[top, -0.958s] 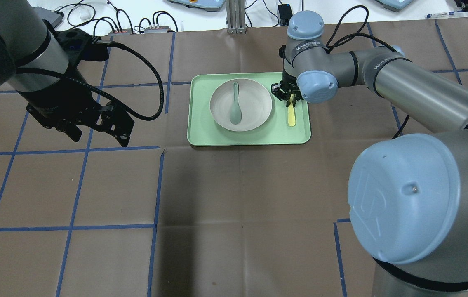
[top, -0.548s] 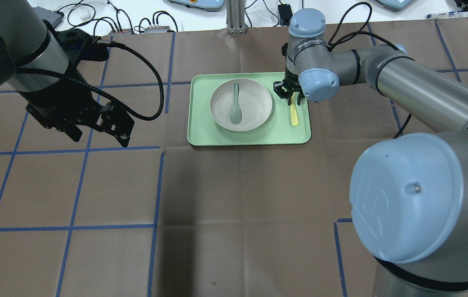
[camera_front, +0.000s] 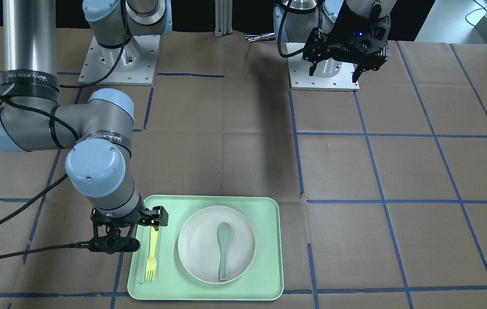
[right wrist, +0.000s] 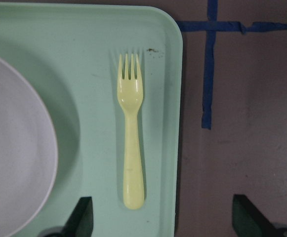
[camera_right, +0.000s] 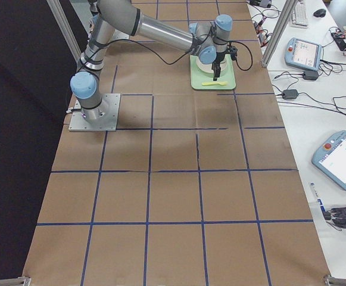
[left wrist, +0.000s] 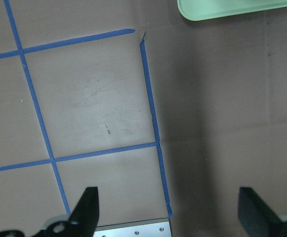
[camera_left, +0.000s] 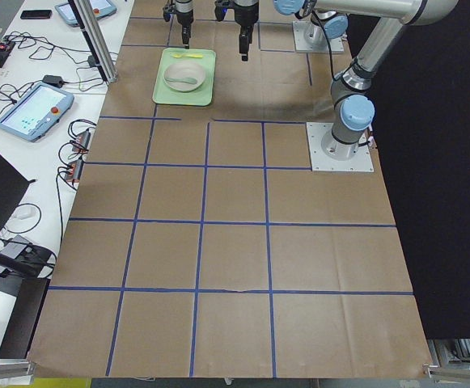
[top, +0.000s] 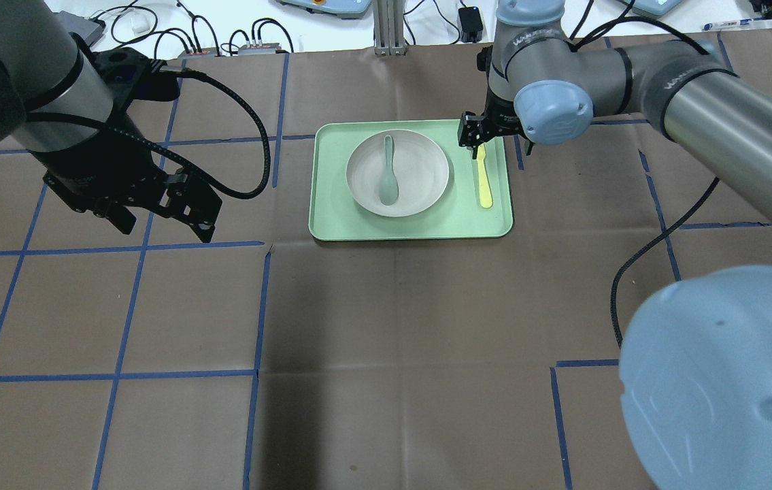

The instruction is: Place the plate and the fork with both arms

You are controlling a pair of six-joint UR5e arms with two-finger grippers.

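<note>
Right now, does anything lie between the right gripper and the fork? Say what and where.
Nothing visible does. The right gripper hangs open over the fork's handle end; the fork lies bare on the tray, apart from the plate.

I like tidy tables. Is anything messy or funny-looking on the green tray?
Only a small dark smudge on the tray, right by the tines of the fork, near the corner. Nothing else stands out.

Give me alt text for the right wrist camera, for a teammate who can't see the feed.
A slim pale-yellow plastic fork lies flat on the rectangular mint-green tray, tines toward the view's top, untouched by the open right gripper, whose black fingertips frame the bottom edge. A round off-white plate fills the left; brown paper-covered table with blue tape lies right.
</note>
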